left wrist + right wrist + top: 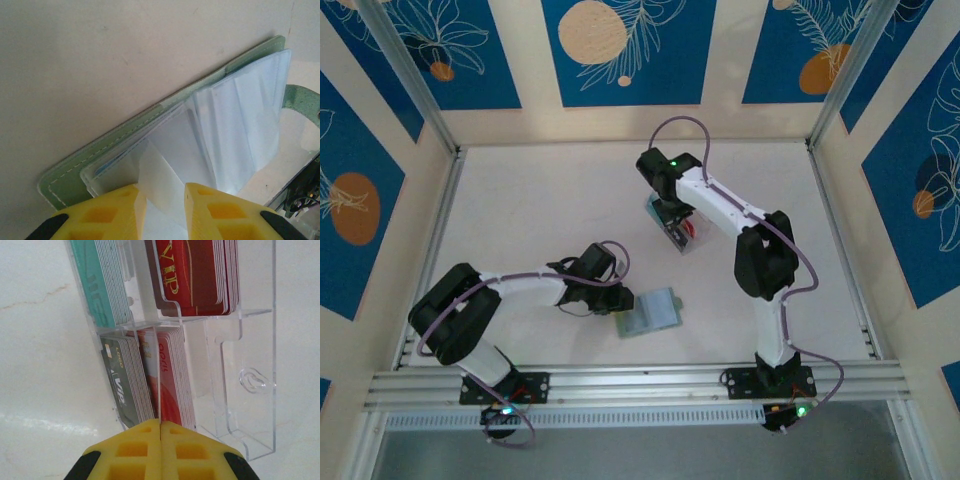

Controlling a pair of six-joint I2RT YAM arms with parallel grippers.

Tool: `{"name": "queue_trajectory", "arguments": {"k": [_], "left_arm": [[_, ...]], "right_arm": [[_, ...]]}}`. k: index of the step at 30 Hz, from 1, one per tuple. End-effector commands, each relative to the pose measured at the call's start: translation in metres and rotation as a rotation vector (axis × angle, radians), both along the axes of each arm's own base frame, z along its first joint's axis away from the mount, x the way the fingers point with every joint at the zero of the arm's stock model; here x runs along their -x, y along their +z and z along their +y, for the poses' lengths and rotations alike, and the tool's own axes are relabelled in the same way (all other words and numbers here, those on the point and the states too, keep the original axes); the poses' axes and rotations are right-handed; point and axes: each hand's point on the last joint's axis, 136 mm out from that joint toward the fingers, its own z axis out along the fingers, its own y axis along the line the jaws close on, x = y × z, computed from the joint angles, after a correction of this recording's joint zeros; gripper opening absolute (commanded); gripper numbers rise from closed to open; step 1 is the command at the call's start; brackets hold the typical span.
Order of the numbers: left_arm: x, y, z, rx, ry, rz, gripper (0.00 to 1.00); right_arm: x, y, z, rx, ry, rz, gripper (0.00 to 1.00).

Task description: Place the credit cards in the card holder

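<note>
Left wrist: the left gripper (161,192) stands parted astride a clear sleeve (165,150) of the card holder (120,142), by the worktop's (540,200) near edge. The right gripper (160,424), closed against the boxed credit cards (172,380) mid-worktop, may drag out 2 tightly packed cards.

Count on inspection: one card holder (650,312), open, its clear sleeves too overlapped to number. One clear compartment box (250,365). Four stacks of credit cards: one teal (100,280), one dark red (195,275), one dark grey (125,385), one red (170,380). Cards per stack cannot be counted.
</note>
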Motion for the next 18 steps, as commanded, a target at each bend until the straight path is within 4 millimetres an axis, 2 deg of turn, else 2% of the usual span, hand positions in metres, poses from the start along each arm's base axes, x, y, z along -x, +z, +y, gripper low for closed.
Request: {"name": "queue_trajectory", "arguments": {"k": [1,5,10,14,18], "left_arm": [[0.015,-0.01,0.013,-0.052,-0.004,0.061,0.28],[0.015,-0.011,0.014,-0.055,-0.005,0.061,0.28],[0.015,-0.011,0.015,-0.058,-0.008,0.061,0.28],[0.015,-0.011,0.015,-0.058,-0.01,0.06,0.28],[0.015,-0.012,0.015,-0.056,-0.013,0.06,0.27]], "right_arm": [[0.003,0.039,0.005,-0.067,0.003,-0.059,0.0],[0.013,0.057,0.014,-0.096,0.018,-0.083,0.0],[0.045,0.064,0.024,-0.177,0.02,-0.05,0.0],[0.089,0.058,0.036,-0.301,0.004,0.04,0.0],[0.136,0.044,0.049,-0.402,-0.028,0.145,0.0]]}}
